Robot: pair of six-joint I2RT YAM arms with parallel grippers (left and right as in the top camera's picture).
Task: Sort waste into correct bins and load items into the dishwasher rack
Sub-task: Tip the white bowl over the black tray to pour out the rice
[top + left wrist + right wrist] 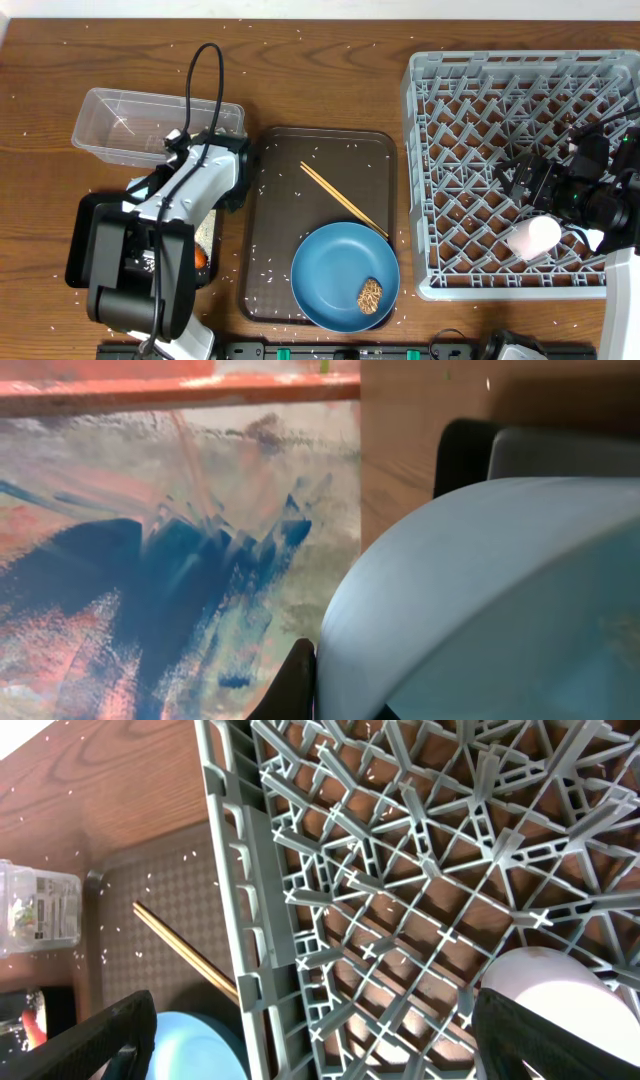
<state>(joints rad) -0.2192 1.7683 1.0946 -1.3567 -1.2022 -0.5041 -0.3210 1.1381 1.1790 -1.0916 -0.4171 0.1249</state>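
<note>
In the left wrist view the small light-blue cup fills the right half. My left gripper is shut on its rim, with one dark finger pressed against the outer wall. From overhead the left arm hides that gripper and cup above the black bin. My right gripper stands open over the middle of the dishwasher rack. The pale pink cup rests in the rack beside its right finger. The blue plate carries a brown food lump.
The chopsticks lie on the brown tray behind the plate. The clear tub stands at the back left. An orange carrot shows in the black bin. White rice grains speckle the table and tray.
</note>
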